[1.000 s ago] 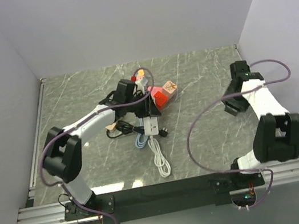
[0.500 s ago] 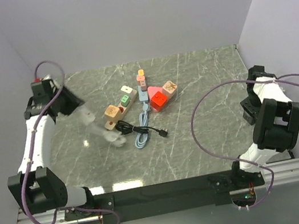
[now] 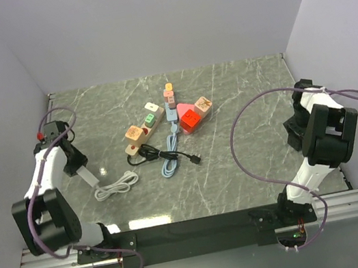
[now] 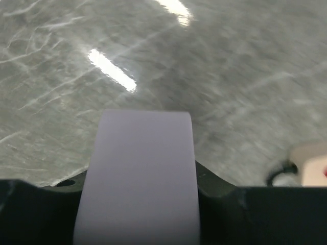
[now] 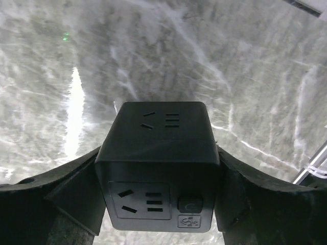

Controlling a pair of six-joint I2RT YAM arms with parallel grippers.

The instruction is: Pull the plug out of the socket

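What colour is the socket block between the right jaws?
Socket block: black; best in right wrist view.

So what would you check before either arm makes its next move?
1. Plug out of socket: ok, they are in separate tools, far apart.
2. Left tool gripping plug: ok, the white block sits between its fingers.
3. Right tool gripping socket: ok, its fingers flank the black cube.
4. White cable free: ok, it lies loose on the table.
5. Socket outlets empty: ok on the two faces shown; the others, cannot tell.
6. Plug clear of the table: cannot tell.
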